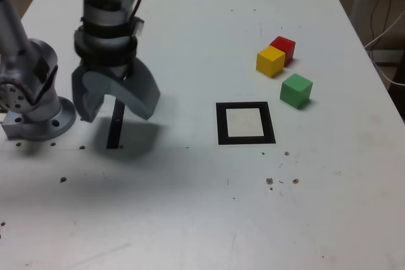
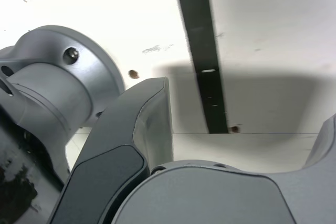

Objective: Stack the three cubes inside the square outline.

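Note:
Three cubes sit together at the exterior view's right: a red cube farthest back, a yellow cube touching its front-left side, and a green cube nearer, apart from both. The square outline, black with a white centre, lies on the table in front of them with nothing on it. My gripper hangs open above the table at the exterior view's left, far from cubes and outline, with nothing between its grey fingers. No cube or outline shows in the wrist view.
The arm's grey base stands at the exterior view's left edge. A narrow black strip lies on the white table under the gripper. Small dark specks dot the front. Cables hang beyond the table's right edge.

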`<state>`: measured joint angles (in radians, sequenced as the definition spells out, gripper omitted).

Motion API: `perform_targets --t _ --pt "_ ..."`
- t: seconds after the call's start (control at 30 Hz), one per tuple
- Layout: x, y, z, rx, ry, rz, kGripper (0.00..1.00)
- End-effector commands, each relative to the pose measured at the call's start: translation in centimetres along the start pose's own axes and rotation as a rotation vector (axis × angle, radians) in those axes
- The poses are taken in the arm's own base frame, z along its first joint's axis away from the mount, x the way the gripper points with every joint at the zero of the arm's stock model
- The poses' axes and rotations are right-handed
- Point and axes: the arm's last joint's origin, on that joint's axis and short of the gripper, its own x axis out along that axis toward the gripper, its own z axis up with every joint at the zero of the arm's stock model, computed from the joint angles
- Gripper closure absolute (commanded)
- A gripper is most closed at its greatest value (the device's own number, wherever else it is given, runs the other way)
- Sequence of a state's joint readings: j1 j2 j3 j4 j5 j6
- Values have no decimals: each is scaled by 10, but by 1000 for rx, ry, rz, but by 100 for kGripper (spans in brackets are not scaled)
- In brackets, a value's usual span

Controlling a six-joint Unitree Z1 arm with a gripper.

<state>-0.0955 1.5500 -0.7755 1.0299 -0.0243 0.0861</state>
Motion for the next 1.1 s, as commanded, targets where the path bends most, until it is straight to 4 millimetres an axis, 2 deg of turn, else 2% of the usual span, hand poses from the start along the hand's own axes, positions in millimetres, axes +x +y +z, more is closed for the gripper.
perform_targets --t 0.0,0.23,0.57,1.07 --pt "-5 5 4 -11 -1 4 1" --pt "-25 24 16 -39 -19 13 1" --pt "-58 51 47 -52 -29 32 1" --pt "-81 92 98 -34 -40 38 1"
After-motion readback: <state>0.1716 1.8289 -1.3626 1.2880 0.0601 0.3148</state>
